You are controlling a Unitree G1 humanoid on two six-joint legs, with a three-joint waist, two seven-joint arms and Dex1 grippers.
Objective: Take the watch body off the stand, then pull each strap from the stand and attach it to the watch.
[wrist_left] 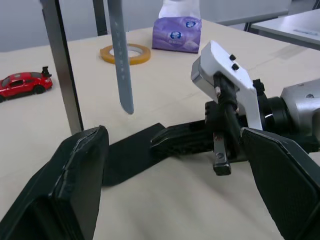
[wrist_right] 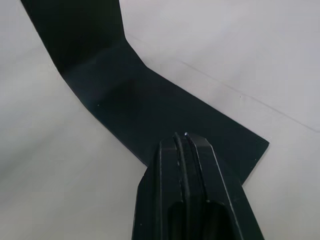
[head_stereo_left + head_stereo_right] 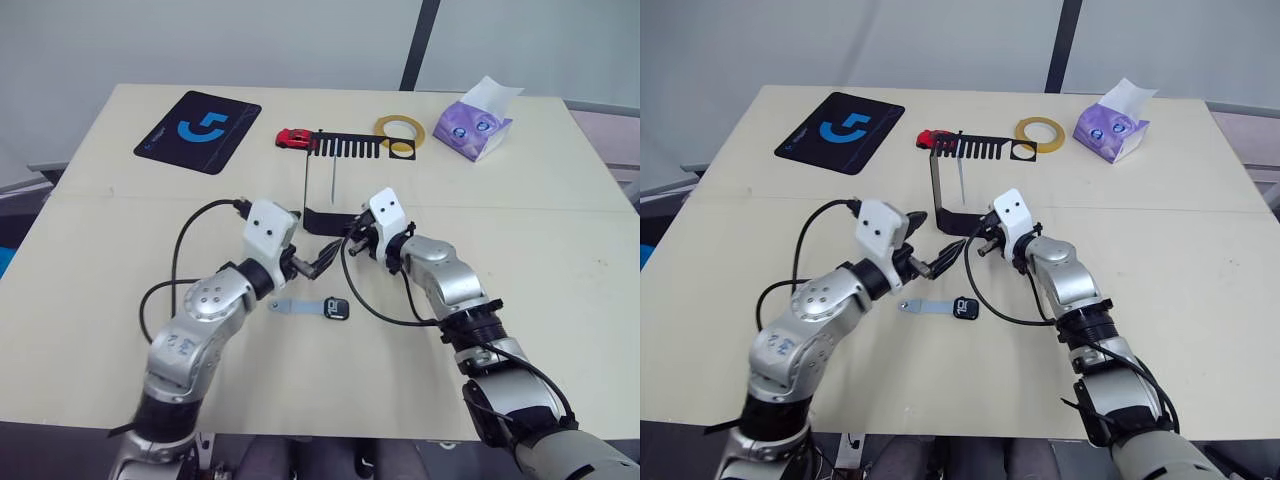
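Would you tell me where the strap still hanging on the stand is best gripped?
Probably at its free lower end: the hanging strap dangles straight down from the stand's comb bar, open on both flat faces. Come level from the robot's side, then pull toward the robot.

A black mat with a blue logo (image 3: 198, 130) lies at the table's (image 3: 560, 230) far left. A red toy car (image 3: 295, 138) sits mid-far, a yellow tape roll (image 3: 399, 130) to its right. A purple tissue pack (image 3: 474, 125) lies far right.
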